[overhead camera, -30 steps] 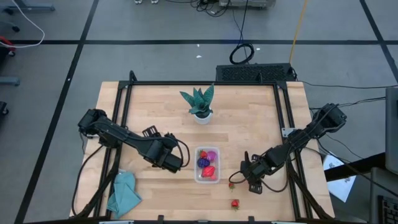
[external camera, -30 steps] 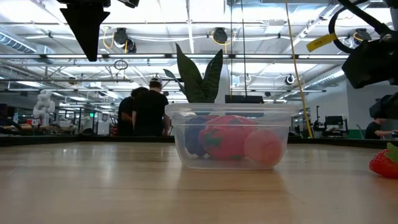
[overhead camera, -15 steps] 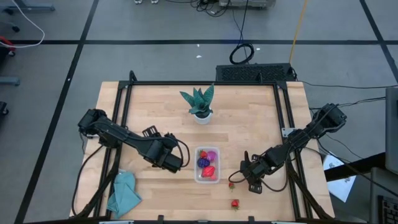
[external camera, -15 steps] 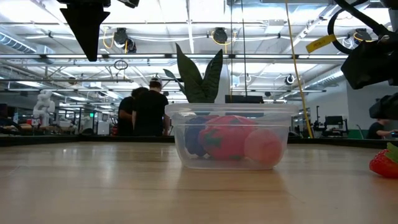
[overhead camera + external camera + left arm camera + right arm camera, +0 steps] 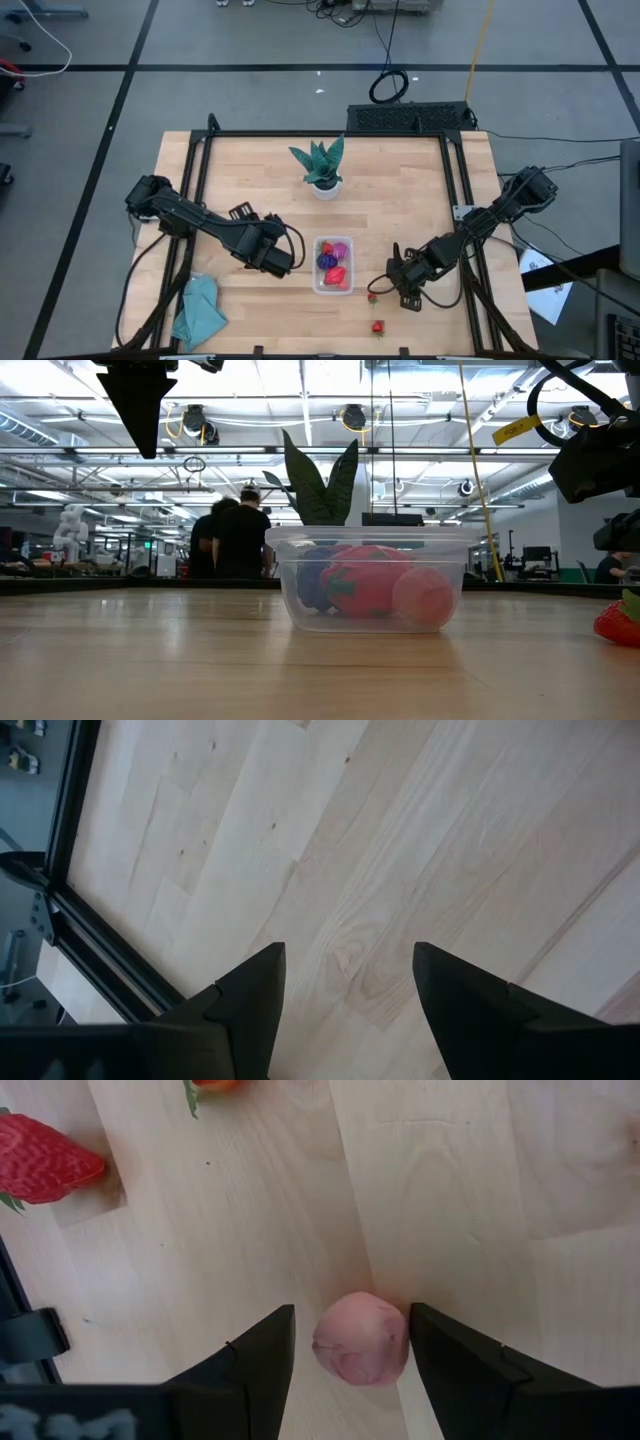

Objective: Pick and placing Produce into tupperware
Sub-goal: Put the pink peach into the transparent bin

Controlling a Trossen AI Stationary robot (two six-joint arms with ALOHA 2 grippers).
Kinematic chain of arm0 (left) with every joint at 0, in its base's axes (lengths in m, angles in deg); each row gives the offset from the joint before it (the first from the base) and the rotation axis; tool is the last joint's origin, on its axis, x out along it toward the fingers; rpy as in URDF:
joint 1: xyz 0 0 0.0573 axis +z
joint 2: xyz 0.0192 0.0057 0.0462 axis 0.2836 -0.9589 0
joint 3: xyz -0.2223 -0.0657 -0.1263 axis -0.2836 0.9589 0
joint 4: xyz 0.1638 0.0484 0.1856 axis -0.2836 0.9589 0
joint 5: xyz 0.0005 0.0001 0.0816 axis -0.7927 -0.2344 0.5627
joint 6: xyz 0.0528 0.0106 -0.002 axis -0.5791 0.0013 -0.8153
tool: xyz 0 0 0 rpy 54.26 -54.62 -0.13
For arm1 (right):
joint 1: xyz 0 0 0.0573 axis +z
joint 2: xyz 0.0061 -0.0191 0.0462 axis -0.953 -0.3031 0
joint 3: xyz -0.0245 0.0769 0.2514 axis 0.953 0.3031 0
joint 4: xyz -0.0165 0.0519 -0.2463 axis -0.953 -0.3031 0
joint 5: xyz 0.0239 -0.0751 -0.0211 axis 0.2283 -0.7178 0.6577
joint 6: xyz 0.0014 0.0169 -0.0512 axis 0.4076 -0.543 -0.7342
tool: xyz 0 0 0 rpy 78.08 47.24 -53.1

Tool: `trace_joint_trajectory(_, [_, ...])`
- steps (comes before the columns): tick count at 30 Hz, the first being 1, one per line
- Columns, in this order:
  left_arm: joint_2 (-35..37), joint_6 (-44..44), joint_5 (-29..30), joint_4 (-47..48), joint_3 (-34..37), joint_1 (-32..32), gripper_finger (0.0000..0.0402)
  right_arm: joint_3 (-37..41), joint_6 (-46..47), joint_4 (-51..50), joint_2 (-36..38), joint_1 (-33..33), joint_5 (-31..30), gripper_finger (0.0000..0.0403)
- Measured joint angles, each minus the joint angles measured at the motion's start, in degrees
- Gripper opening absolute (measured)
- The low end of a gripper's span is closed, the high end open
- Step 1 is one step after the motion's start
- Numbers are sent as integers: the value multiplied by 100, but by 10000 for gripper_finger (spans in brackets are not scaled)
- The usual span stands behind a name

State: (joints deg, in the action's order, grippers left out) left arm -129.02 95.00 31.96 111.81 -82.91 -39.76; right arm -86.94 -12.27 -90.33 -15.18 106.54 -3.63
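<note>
We are seeing in the right wrist view a pale pink fruit [image 5: 361, 1337] lying on the table [image 5: 450, 1170] between the right gripper [image 5: 352, 1342] fingers, which are standing open around it; we cannot tell if they are touching it. The high view is hiding this fruit under the right gripper [image 5: 396, 275]. The tub [image 5: 333, 264] is sitting mid-table, holding red, purple and magenta fruit; the low view is showing it clear, round-cornered, with a pinkish piece inside too [image 5: 372, 582]. Two strawberries [image 5: 377, 327] are lying loose near the front edge. The left gripper [image 5: 348, 982] is open over bare wood, just left of the tub.
</note>
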Motion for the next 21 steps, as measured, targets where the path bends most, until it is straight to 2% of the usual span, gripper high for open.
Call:
trace_joint_trajectory(10, [0,7,0,0,0,0,225,0,38,-11,0,2,-7,187])
trace_joint_trajectory(21, [2,5,0,0,0,2,225,11,38,-55,-2,1,-40,115])
